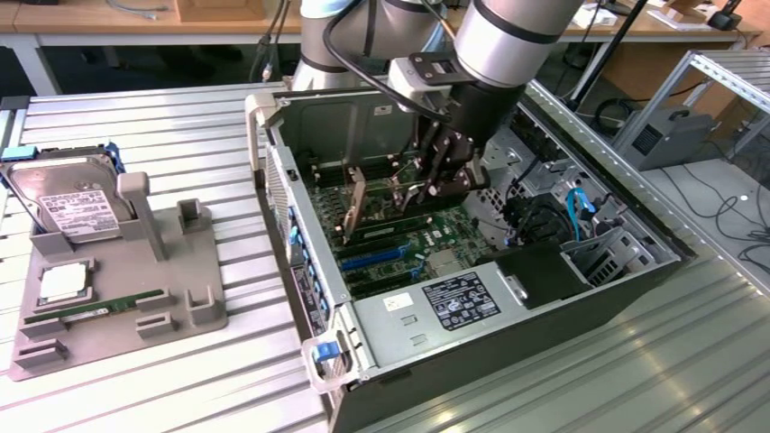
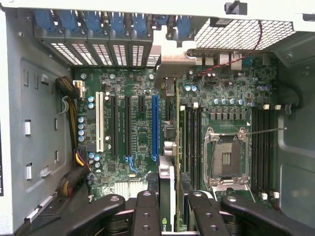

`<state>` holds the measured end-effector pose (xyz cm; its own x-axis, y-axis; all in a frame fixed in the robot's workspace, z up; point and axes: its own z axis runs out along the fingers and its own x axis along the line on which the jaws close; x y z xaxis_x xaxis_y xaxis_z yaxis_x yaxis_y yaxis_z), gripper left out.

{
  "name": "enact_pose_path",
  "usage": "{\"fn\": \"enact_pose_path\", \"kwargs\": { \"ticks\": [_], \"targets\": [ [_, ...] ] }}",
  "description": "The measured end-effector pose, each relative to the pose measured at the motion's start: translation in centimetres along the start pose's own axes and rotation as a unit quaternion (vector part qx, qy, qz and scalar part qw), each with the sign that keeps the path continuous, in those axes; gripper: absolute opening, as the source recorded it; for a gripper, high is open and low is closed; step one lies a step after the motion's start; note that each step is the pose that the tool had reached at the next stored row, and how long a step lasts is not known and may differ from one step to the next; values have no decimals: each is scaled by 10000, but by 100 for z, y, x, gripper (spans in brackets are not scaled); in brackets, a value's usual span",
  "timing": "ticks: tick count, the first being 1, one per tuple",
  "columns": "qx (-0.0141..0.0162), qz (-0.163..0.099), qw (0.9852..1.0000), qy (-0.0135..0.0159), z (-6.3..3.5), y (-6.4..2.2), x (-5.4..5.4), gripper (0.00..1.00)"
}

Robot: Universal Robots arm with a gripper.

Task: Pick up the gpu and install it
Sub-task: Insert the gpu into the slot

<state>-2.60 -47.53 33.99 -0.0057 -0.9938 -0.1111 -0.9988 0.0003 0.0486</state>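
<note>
I am holding my gripper (image 1: pixel 431 185) down inside the open computer case (image 1: pixel 626 280), its fingers (image 2: pixel 147 211) pinching the gpu (image 2: pixel 167 196) edge-on between them. The card is standing upright over the motherboard (image 2: pixel 138 142) — just beside the blue slot (image 2: pixel 155 125). The hard drive (image 1: pixel 75 209) is sitting in the grey holder (image 1: pixel 180 298) — well apart at the exterior view's left.

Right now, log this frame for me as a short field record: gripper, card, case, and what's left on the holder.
gripper: gripper shut on the gpu, down inside the open case
gpu: gpu held on edge above the motherboard
case: computer case lying open on the table
holder: grey fixture on the exterior view's left, holding the hard drive and RAM stick
</note>
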Motion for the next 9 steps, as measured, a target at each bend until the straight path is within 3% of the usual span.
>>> {"fn": "enact_pose_path", "kwargs": {
  "ticks": [9],
  "targets": [
    [0, 0, 10000, 0, 15, -1, 31, 27]
  ]
}}
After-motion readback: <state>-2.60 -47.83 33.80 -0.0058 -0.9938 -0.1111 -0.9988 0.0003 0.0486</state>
